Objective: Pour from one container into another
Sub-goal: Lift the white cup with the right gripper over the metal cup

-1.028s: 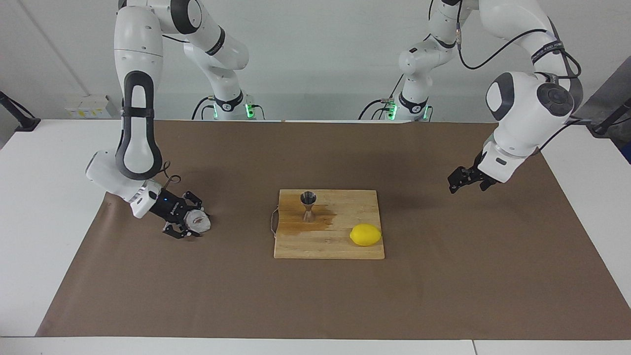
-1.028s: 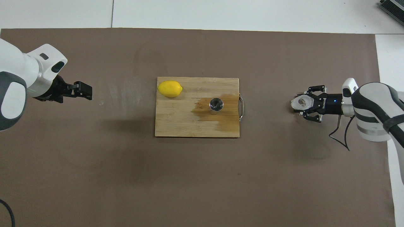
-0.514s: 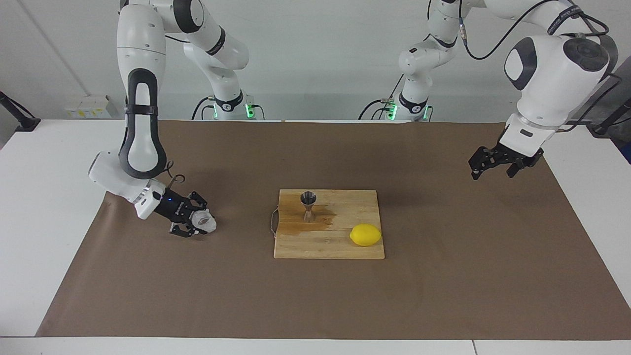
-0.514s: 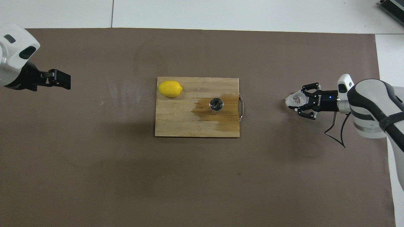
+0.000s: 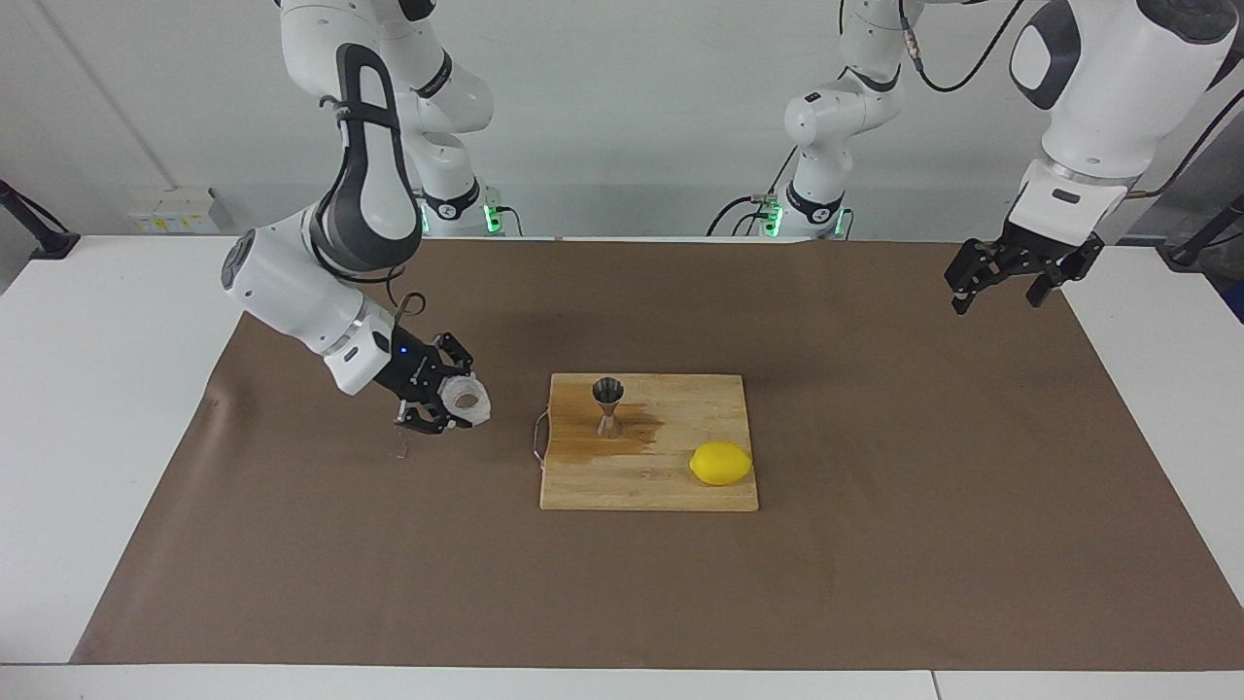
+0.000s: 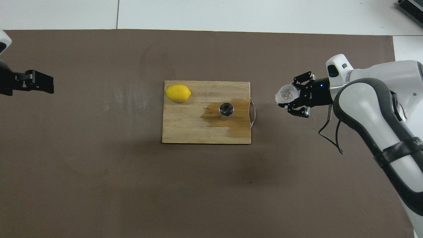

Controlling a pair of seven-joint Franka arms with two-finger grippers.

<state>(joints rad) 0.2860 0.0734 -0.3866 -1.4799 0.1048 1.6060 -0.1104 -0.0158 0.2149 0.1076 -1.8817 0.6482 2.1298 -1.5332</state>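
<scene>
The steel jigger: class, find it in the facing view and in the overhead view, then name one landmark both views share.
Facing view: the jigger stands upright on the cutting board, at the board's end with the metal handle.
Overhead view: the jigger shows as a round rim on the board's darkened patch.
Shared landmark: the lemon, on the same board.

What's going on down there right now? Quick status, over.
Right gripper shut on whitish cup, airborne over the brown mat. Left gripper empty, moving up and away. Steel jigger upright on cutting board. Path clear; lemon off to the side.
</scene>
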